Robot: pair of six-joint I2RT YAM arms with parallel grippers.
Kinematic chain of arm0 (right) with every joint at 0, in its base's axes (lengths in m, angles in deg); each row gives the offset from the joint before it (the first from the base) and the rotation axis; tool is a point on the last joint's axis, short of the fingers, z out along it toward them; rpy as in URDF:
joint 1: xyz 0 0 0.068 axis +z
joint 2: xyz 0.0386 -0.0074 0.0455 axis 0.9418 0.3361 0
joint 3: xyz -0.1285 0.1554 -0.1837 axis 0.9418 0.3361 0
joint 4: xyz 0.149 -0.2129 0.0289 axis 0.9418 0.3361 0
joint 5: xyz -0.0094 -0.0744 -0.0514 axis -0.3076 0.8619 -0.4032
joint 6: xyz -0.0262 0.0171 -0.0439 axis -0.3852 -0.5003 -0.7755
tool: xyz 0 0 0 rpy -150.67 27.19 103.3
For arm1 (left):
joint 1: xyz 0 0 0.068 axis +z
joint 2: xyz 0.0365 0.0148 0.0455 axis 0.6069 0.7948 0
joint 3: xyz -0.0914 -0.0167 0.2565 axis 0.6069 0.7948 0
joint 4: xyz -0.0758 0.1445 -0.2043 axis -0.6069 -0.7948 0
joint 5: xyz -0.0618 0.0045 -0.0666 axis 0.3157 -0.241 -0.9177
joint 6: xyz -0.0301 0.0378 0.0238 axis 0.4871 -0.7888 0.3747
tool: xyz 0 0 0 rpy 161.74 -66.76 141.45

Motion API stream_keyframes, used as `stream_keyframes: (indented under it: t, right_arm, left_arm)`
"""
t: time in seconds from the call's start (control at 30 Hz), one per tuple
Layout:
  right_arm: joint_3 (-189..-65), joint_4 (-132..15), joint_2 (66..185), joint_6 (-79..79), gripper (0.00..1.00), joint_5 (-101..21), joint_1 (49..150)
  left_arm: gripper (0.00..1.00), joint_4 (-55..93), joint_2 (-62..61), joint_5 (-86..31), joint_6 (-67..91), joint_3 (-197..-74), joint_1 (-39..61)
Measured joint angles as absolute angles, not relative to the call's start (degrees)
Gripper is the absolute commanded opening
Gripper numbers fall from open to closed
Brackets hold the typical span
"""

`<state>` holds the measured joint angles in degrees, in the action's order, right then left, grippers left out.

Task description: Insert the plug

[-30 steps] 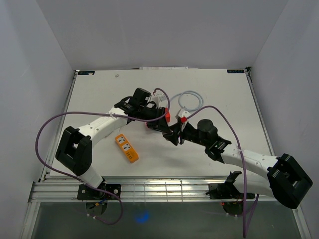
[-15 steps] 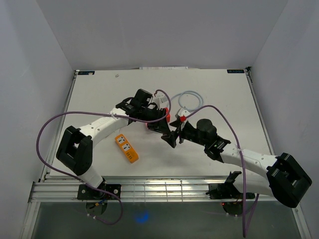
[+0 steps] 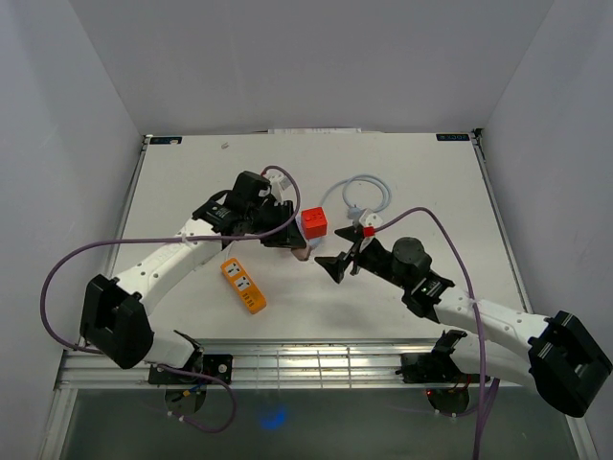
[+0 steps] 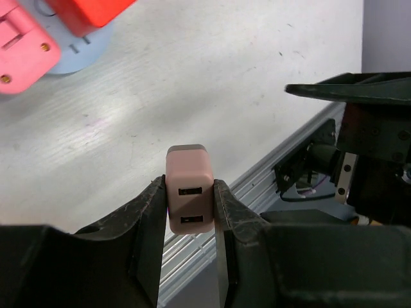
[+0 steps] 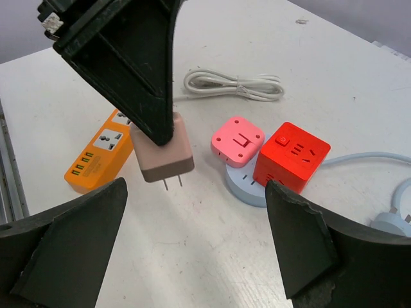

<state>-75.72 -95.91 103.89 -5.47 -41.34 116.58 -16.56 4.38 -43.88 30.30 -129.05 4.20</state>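
Note:
My left gripper [image 3: 290,240] is shut on a pink charger plug [image 4: 189,186], held above the table. In the right wrist view the plug [image 5: 160,151] hangs with its two prongs pointing down, just right of the orange power strip [image 5: 99,154]. The strip [image 3: 243,285] lies flat in front of the left arm. My right gripper [image 3: 340,263] is open and empty, a little right of the plug, and its wide-apart fingers frame the right wrist view [image 5: 192,244].
A red cube socket [image 3: 314,223] and a pink adapter [image 5: 237,141] sit on a light blue round base [image 5: 247,183] behind the grippers. A coiled white cable [image 5: 234,83] lies further back. A pale cable loop [image 3: 369,192] lies at the back right.
My left gripper has moved left and back with the pink plug, uncovering the red cube socket. My right gripper has drawn slightly away to the right.

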Motion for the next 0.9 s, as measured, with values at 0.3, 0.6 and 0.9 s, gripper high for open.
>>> stream_keyframes:
  t: [0.3,0.6,0.9]
  right_arm:
    - [-74.9,-96.7,102.9,-4.5,0.93,-38.5,116.6]
    - [-74.7,-96.8,102.6,-3.6,0.93,-36.7,116.6]
    - [-74.3,-96.7,102.2,-2.5,0.93,-35.2,116.6]
  left_arm:
    - [0.0,-23.9,-3.9,-22.9,44.1,-124.4,4.2]
    - [0.0,-27.8,-14.5,-6.5,56.0,-120.9,4.2]
    - [0.0,-40.4,-8.1,2.5,64.0,-123.6,4.3]
